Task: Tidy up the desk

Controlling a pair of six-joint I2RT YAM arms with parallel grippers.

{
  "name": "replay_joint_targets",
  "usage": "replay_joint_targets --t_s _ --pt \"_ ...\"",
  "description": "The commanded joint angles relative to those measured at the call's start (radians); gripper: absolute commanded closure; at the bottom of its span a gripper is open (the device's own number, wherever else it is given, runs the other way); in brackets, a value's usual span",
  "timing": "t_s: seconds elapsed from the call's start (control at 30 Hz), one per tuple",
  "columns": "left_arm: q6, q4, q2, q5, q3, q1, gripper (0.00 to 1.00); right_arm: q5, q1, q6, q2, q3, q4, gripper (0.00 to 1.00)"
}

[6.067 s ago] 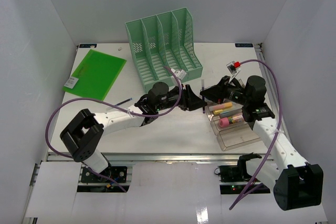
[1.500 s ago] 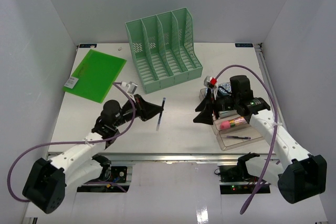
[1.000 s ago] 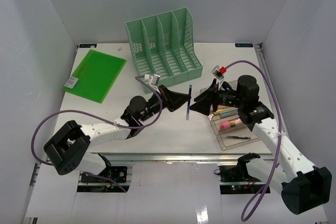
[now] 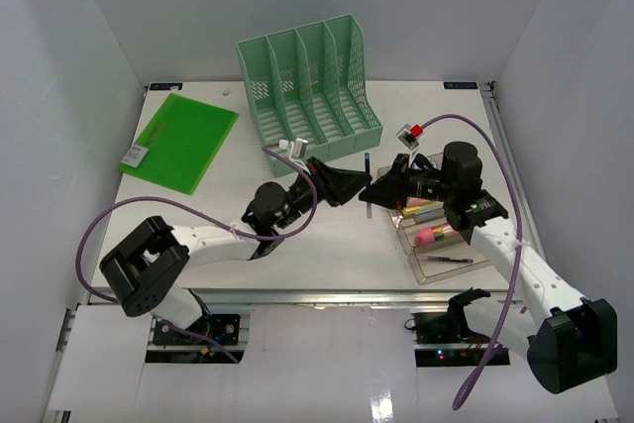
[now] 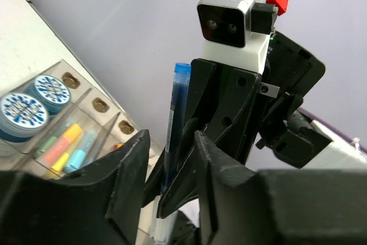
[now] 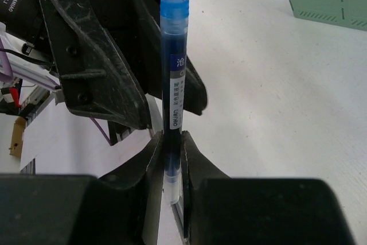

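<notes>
A blue pen stands upright above the middle of the white desk, between my two grippers. My right gripper is shut on its lower end; in the right wrist view its jaws clamp the pen. My left gripper faces it from the left. In the left wrist view its jaws stand open on either side of the pen, with gaps showing.
A clear stepped tray at the right holds markers, a pink item and a thin pen. A green slotted file rack stands at the back. A green folder lies at the back left.
The left arm carried the pen right to the right gripper. The right gripper has shut on the pen and the left jaws have opened off it.
</notes>
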Motion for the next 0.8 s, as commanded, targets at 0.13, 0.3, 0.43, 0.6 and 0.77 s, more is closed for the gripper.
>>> replay_joint_targets --t_s 0.13,0.3,0.43,0.6,0.77 --pt "0.191 -0.360 -0.280 -0.080 0.025 -0.006 0.02 0.016 -0.035 -0.582 -0.082 0.107 -0.401 0.92" --pt "0.441 -0.781 -0.494 -0.155 0.050 -0.001 0.02 0.236 -0.036 -1.086 -0.063 0.211 -0.880 0.92" --pt "0.619 -1.106 -0.650 -0.282 0.038 0.002 0.02 0.458 -0.037 -1.343 -0.128 0.182 -1.058 0.92" --pt "0.733 -1.311 -0.813 -0.403 -0.041 0.005 0.02 0.696 -0.038 -1.577 -0.253 0.047 -1.110 0.92" --pt "0.767 -1.350 -0.898 -0.417 -0.101 0.005 0.02 0.808 -0.039 -1.718 -0.308 -0.057 -1.079 0.92"
